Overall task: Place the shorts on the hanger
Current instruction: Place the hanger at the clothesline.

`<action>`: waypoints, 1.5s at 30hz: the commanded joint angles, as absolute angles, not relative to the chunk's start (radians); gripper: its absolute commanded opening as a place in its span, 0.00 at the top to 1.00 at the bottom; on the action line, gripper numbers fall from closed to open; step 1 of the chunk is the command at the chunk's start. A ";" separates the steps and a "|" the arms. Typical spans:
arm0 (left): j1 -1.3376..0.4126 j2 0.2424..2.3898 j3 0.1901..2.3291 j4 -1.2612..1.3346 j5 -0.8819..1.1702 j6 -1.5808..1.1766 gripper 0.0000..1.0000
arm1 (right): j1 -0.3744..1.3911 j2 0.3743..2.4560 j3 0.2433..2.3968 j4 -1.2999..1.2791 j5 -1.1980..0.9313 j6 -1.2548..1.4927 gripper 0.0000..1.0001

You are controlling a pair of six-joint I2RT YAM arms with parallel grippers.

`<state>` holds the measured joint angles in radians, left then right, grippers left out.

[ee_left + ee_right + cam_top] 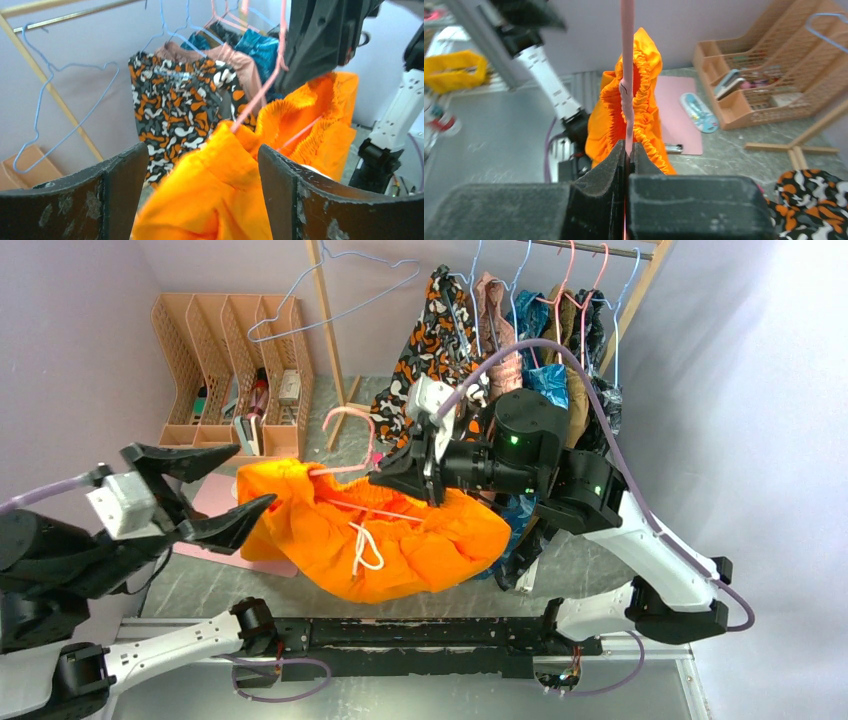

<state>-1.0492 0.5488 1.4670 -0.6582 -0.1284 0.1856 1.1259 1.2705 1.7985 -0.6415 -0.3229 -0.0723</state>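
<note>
From the top external view, the plain bright orange fabric shorts (420, 545) are hanging bunched in the air above the grey table (200, 585), draped over the thin pink wire hanger (345, 470), with the white drawstring (366, 552) dangling down their front. The right gripper (398, 478) is pinching the hanger at the upper edge of the shorts, while the left gripper (253, 476) is gaping wide at their left end, its lower fingertip just beside the fabric. Behind them, a light-blue wire hanger (330, 292) and an orange-black-white patterned garment (432, 340) are hanging from a wooden rack, and a peach lattice desk organiser (225, 350) is standing in the corner. From the left wrist view, the two dark fingers (117, 192) are standing far apart with a fold of the shorts (215, 195) bulging between them, not pressed by either; the pink wire (261, 92) is rising out of the fabric toward the right arm. From the right wrist view, the jaws are closing tightly on the pink wire (627, 60), which is running straight up along the gathered waistband of the shorts (646, 95), above a pink clipboard (679, 107) lying on the table.
</note>
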 commanded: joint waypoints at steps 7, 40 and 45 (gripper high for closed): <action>-1.050 0.452 1.372 -0.475 -0.334 0.192 0.16 | 1.125 1.535 2.311 -0.634 0.094 0.053 1.00; -1.049 0.477 1.150 -0.257 -0.486 0.205 0.17 | 0.876 1.535 2.109 -0.700 0.559 0.224 1.00; -1.050 0.493 1.099 -0.193 -0.511 0.222 0.17 | 0.835 1.621 2.190 -0.624 0.563 0.277 1.00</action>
